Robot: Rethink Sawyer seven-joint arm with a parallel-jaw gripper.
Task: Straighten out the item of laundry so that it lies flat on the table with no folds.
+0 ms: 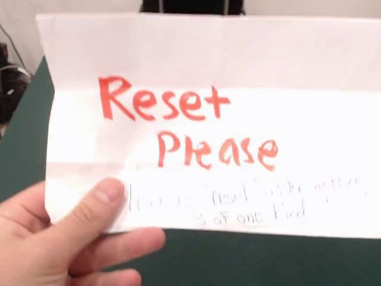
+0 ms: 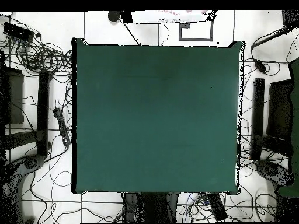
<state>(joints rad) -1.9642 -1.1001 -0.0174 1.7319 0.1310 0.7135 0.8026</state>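
Green table (image 2: 156,116), hand-held paper sheet (image 1: 226,77)

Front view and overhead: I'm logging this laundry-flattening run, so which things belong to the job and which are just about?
Job:
- table, green top; no towel shows on it in either view

Just about:
- paper sheet reading "Reset Please"
- a person's hand holding it up
- cables on the floor

Bright, even light. In the front view the paper sheet (image 1: 214,119) glares white and, with the hand (image 1: 59,244), sits softly blurred. The overhead worktop (image 2: 156,116) shows evenly lit, shadowless.
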